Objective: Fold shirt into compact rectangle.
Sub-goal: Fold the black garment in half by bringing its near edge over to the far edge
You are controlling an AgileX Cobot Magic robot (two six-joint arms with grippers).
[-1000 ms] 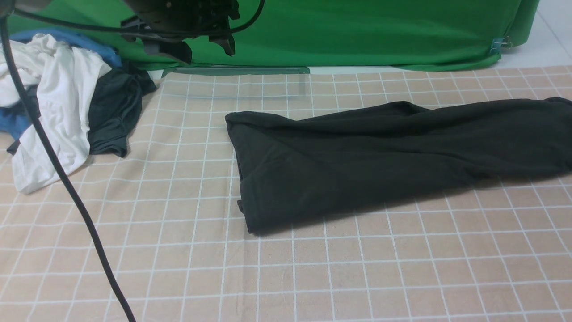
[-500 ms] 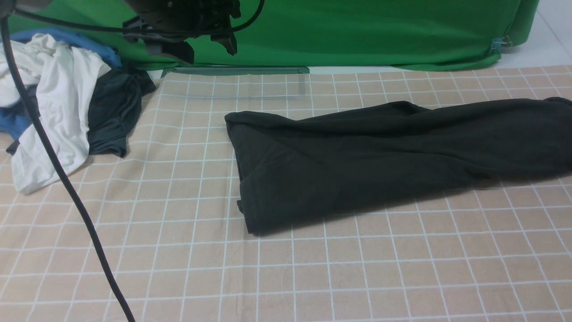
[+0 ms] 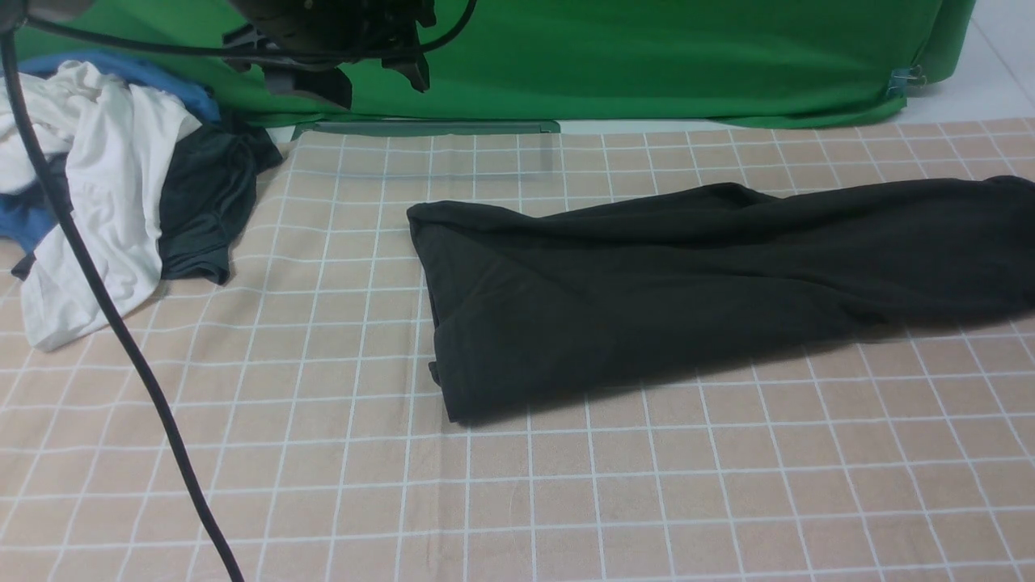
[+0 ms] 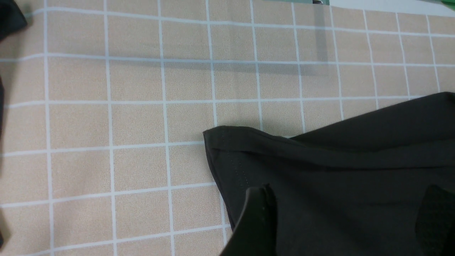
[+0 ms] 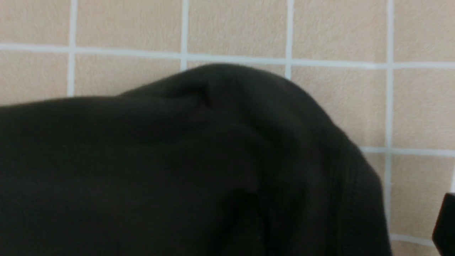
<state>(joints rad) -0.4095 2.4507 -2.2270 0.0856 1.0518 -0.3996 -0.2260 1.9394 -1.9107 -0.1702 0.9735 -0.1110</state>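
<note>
Left tool point(image 3: 378, 89) hangs high at the desk's far side, fingers apart, gripping nothing. Right tool point(image 5: 444, 222): fully open. The shirt point(image 3: 687, 291) lies as a long folded band on the desk point(image 3: 323, 453), running from the centre to the right edge. Clothes pile point(image 3: 105, 202) far left.

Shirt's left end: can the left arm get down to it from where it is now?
Probably yes. The left gripper hangs open above that end of the shirt, with nothing between them. The pile of clothes lies off to the side, apart from it.
</note>
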